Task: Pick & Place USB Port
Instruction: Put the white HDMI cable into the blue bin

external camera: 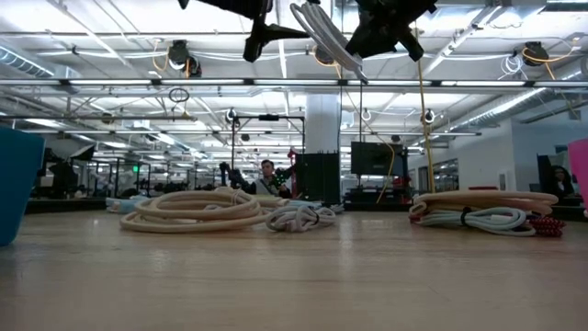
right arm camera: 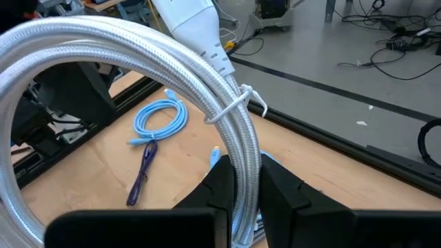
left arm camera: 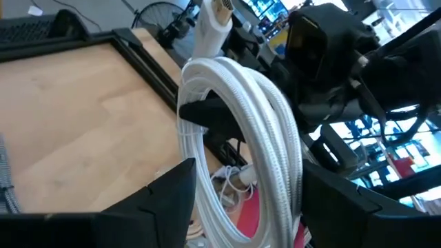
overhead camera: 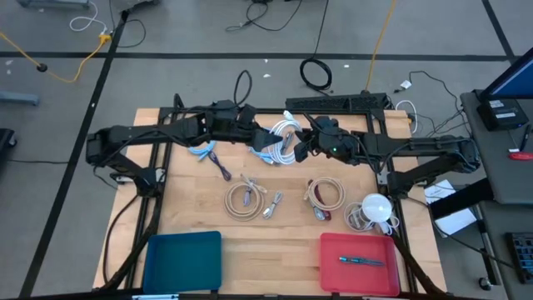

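Observation:
A white coiled cable (overhead camera: 283, 137), tied with a white tie (right arm camera: 234, 107) and ending in a white plug (right arm camera: 189, 21), hangs high above the table between both arms. My right gripper (right arm camera: 247, 189), reaching in from the table's right, is shut on it. My left gripper (left arm camera: 248, 186), reaching in from the left (overhead camera: 254, 129), is open. Its fingers (left arm camera: 172, 196) stand on either side of the coil's lower part; whether they touch it cannot be told. In the low view the coil (external camera: 326, 37) hangs well above the tabletop. My right gripper pinches the coil's bundle of strands (right arm camera: 242, 165) between its two fingers, just below the tie. The fingers come from the table's right, nearly level and slanting a little down, and lie across the strands. The coil stands on edge, lifted clear of the table.
On the table lie a blue cable (right arm camera: 162, 117), a purple cable (right arm camera: 141, 176), a pale blue-white bundle (overhead camera: 271, 156), two beige coils (overhead camera: 241, 200) (overhead camera: 325, 193) and a white bundle (overhead camera: 371, 212). A blue bin (overhead camera: 158, 271) and a red bin (overhead camera: 333, 271) stand at the near edge.

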You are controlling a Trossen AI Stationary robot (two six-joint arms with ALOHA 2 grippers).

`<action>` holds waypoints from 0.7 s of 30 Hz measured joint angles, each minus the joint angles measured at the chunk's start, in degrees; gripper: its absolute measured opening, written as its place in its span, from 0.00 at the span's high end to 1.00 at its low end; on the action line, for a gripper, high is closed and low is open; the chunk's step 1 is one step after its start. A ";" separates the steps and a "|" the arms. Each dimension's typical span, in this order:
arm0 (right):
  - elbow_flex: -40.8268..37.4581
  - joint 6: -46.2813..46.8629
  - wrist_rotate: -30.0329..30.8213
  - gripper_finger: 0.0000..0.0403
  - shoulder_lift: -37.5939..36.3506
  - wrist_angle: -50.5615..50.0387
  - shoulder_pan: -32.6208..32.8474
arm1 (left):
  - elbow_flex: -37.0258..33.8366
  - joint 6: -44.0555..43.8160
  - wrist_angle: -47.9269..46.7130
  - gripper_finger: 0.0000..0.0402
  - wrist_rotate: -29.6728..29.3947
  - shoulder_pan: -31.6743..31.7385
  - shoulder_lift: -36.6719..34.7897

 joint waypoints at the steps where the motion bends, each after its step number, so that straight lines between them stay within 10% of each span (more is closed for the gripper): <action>1: 0.00 0.00 0.04 0.92 0.00 0.00 0.00 | 0.00 -0.05 0.40 0.44 0.13 0.06 0.32; 9: -0.20 -3.25 -0.78 0.92 0.04 2.23 0.34 | 0.02 -3.57 1.06 0.93 4.39 0.55 1.64; 21: 0.07 -5.24 -18.75 0.50 -9.18 19.42 6.92 | -0.11 -3.71 -31.35 0.98 16.98 -1.54 -16.27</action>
